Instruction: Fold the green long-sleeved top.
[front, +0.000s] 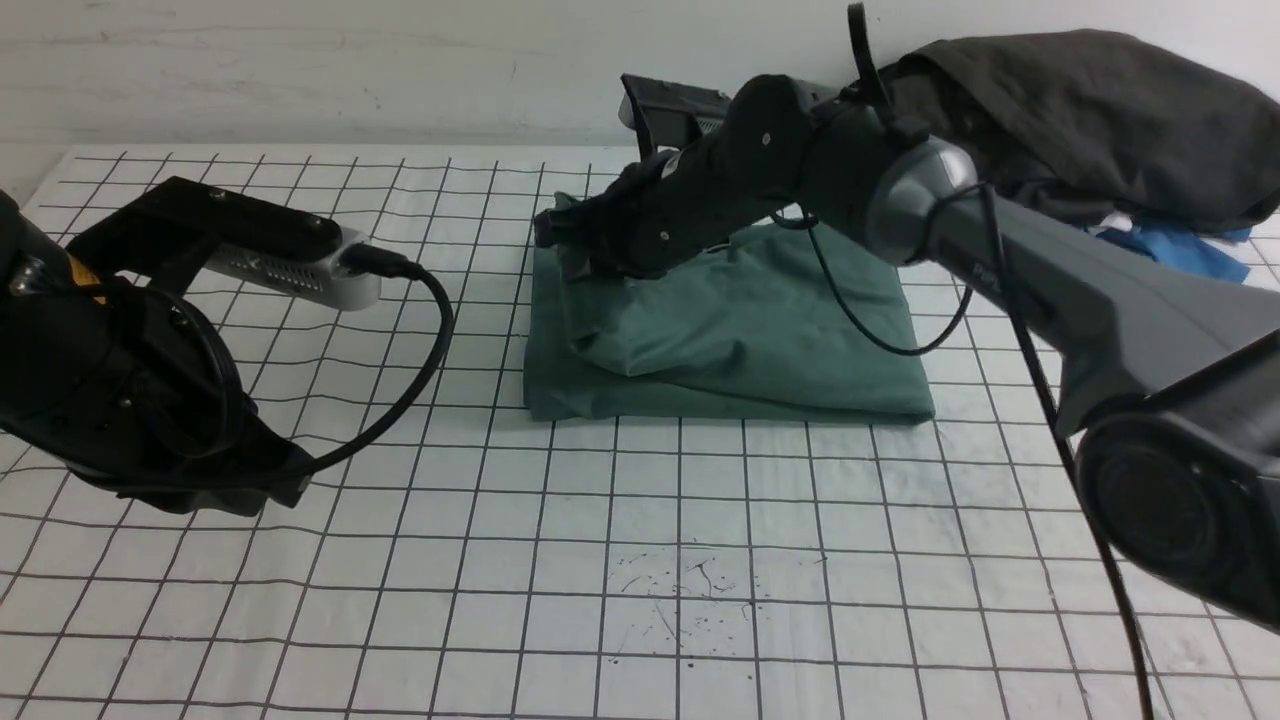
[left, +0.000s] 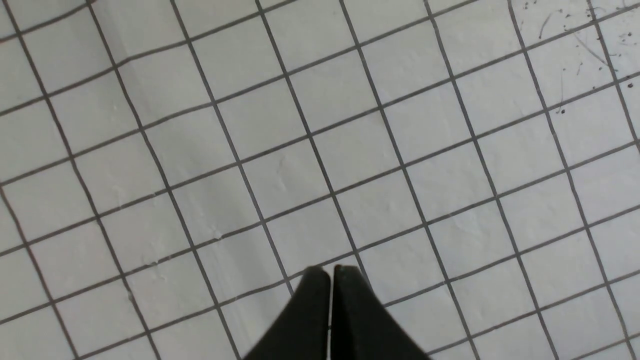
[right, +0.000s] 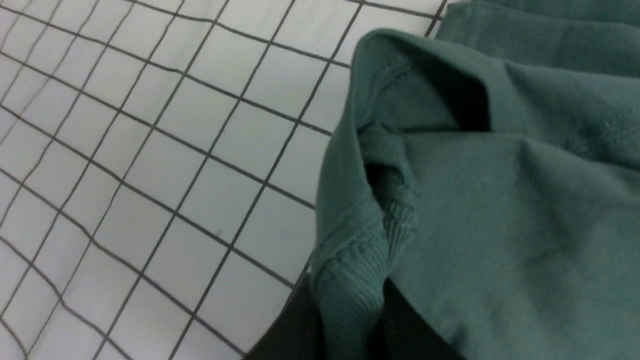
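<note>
A: Where does the green long-sleeved top (front: 740, 340) lie?

B: Mid-table on the gridded table (front: 700, 520), toward the far side, as a compact layered rectangle. The right gripper (front: 565, 245) is at its far left corner, pinching the ribbed cuff (right: 350, 295) (the wrist view shows the ribbing squeezed between the two dark fingers).

A: What does this step ask of the arm?

B: It looks like a last tuck of that corner. The arm would do best to carry the cuff low, lay it flat on the stack, and let go only once cloth rests on cloth. A high lift risks dragging the upper layer and opening the fold beneath.

A: And the left gripper (left: 330, 272)?

B: Its fingers are pressed together on nothing, over bare grid at the near left, well apart from the top.

A: Any containers?

B: None shows. The dark clothes pile (front: 1080, 110) and the blue garment (front: 1160, 250) lie loose at the far right, in no bin or basket.
</note>
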